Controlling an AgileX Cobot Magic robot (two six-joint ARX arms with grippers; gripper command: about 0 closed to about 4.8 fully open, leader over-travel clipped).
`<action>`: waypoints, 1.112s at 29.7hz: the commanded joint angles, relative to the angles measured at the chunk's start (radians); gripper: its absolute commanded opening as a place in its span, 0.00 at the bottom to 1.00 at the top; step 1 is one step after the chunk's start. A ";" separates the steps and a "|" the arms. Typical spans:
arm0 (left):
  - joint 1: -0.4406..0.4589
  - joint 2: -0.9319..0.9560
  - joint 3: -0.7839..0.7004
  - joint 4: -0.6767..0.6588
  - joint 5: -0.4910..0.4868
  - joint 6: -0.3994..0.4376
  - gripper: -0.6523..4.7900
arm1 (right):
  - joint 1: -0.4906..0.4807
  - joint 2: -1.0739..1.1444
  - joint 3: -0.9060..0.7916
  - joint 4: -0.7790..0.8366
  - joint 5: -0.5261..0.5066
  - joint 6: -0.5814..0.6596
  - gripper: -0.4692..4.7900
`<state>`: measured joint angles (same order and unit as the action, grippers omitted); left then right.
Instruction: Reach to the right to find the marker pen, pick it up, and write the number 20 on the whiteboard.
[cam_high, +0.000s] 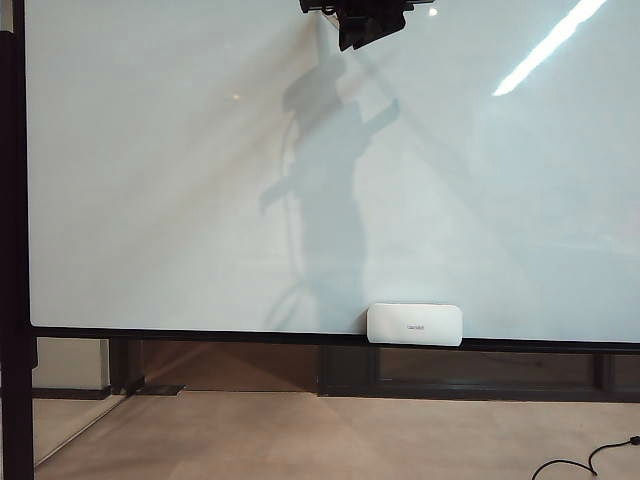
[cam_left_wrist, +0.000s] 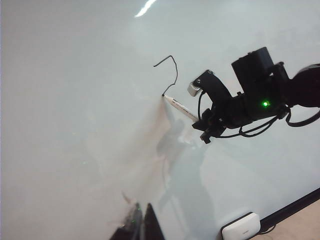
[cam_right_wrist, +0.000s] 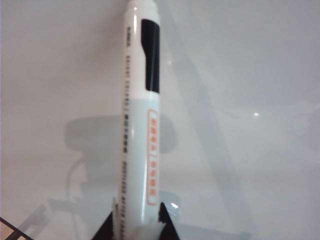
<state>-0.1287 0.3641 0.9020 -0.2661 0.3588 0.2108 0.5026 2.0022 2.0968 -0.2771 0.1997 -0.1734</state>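
White plastic marker pen (cam_right_wrist: 142, 125): light, rigid, slippery; pinched at rear barrel by right tool (cam_right_wrist: 136, 226), tip against glossy whiteboard (cam_left_wrist: 75, 100). Left tool (cam_left_wrist: 137, 225): shut.

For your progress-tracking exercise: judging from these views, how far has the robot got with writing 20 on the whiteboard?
Done: the marker pen is picked up, clamped in the right gripper.
In hand: its tip is at the whiteboard, at the end of a short black stroke, seemingly the top of the 2.
Left: the rest of the 2 and the whole 0.
The left gripper is raised, away from the writing.
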 joint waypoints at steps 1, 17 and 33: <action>-0.001 0.000 0.004 0.013 -0.004 0.019 0.14 | -0.005 0.001 0.003 0.015 0.016 0.004 0.09; -0.001 0.000 0.004 0.014 -0.007 0.019 0.14 | -0.022 0.006 0.003 -0.146 0.024 0.010 0.09; -0.001 0.000 0.004 0.013 -0.006 0.019 0.14 | -0.022 -0.018 0.004 -0.192 0.270 0.034 0.09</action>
<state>-0.1287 0.3641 0.9020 -0.2661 0.3550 0.2283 0.4934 1.9953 2.0972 -0.4896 0.4095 -0.1741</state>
